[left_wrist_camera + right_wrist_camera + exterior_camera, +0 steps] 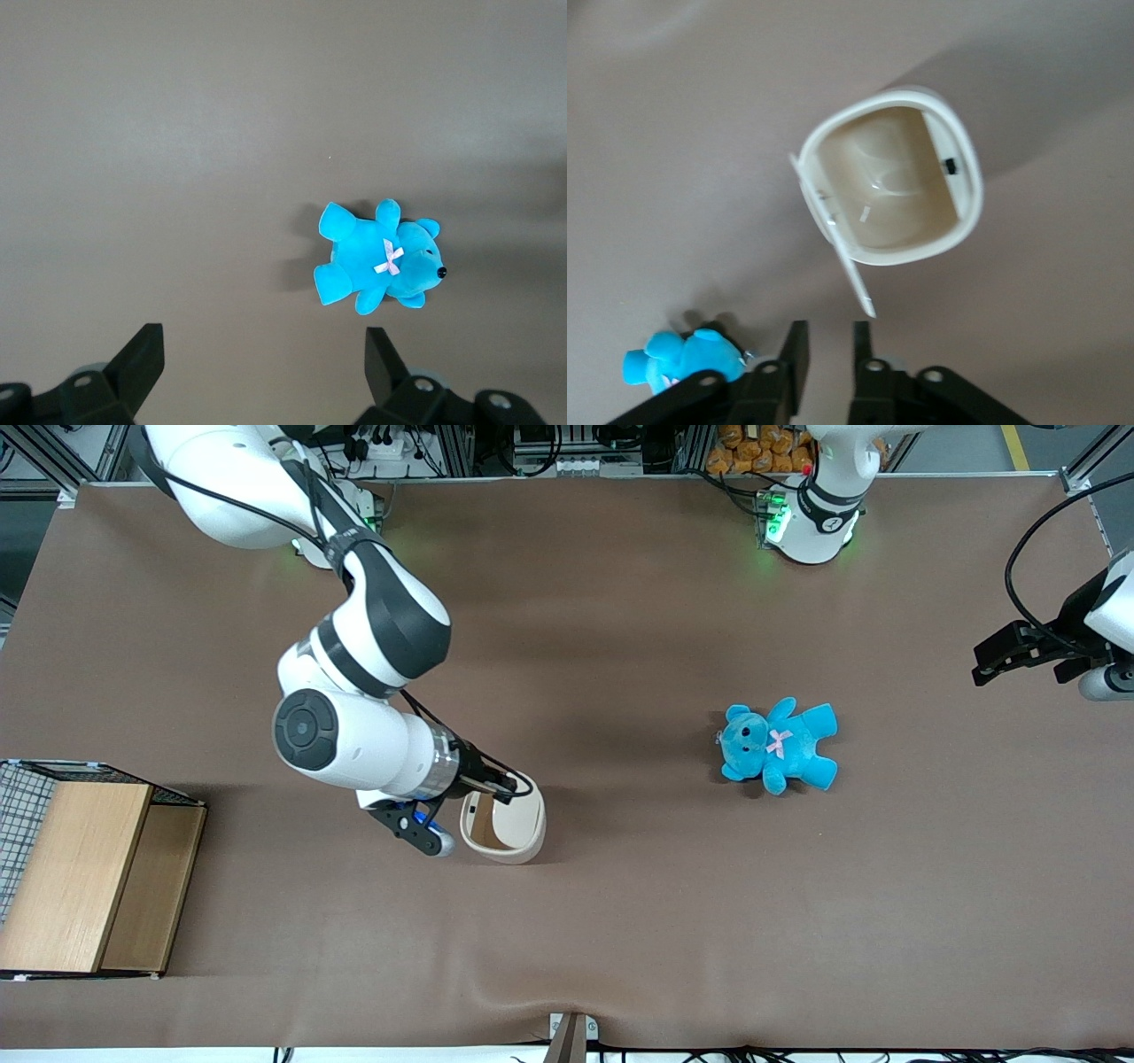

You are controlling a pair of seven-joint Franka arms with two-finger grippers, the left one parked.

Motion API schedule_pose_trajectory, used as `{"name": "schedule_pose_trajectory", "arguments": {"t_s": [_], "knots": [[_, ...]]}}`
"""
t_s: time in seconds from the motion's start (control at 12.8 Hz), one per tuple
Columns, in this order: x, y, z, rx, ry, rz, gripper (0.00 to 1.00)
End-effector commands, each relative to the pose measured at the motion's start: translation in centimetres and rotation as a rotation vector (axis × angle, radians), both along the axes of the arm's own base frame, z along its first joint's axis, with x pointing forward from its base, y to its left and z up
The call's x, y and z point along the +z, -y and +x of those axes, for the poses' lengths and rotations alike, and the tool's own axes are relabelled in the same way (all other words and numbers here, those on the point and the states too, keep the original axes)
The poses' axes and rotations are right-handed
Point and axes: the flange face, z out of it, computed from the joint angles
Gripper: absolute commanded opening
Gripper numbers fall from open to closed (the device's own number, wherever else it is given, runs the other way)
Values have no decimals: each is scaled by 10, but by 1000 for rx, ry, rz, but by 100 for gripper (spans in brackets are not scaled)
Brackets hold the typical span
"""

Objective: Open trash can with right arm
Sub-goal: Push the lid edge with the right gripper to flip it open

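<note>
Table (620,921) carries everything, brown cover. Right arm (354,717) is bent down over it so the wrist sits well above the can top, which reads as a reach to work the lid from above. Box (80,877), wood with wire mesh, sits well apart from the gripper toward the working arm's end, cut off by the frame edge. Teddy (778,746), blue, lies well apart from the gripper toward the parked arm's end, not part of the job. Can (505,825) stands just beside the gripper (507,784), its brown inside showing. Lid (833,239) is swung up on edge at the rim (likely tipped by the fingers, so I judge the opening done or nearly done). Gripper in the wrist view (826,341): fingers a narrow gap apart, nothing between them, lid edge just above the tips, no contact visible. In the front view the fingertips overlap the can rim, so touching or not is hard to tell there. Small dark mark inside the can wall, can't identify.
</note>
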Motion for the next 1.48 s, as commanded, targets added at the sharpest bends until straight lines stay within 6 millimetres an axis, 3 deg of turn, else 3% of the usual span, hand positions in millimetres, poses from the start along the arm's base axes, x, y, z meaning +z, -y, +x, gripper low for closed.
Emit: {"name": "schedule_pose_trajectory", "arguments": {"t_s": [0.0, 0.31, 0.7, 0.94, 1.09, 1.25, 1.4], "knots": [[51, 38, -3, -20, -3, -1, 100], [71, 113, -3, 48, -74, -77, 100], [136, 202, -19, 92, -69, -79, 100], [171, 241, -37, 260, 6, -185, 100], [185, 280, -42, 338, 29, -198, 100], [196, 302, -53, 402, 45, -199, 100], [206, 307, -76, 395, 53, -213, 100]]}}
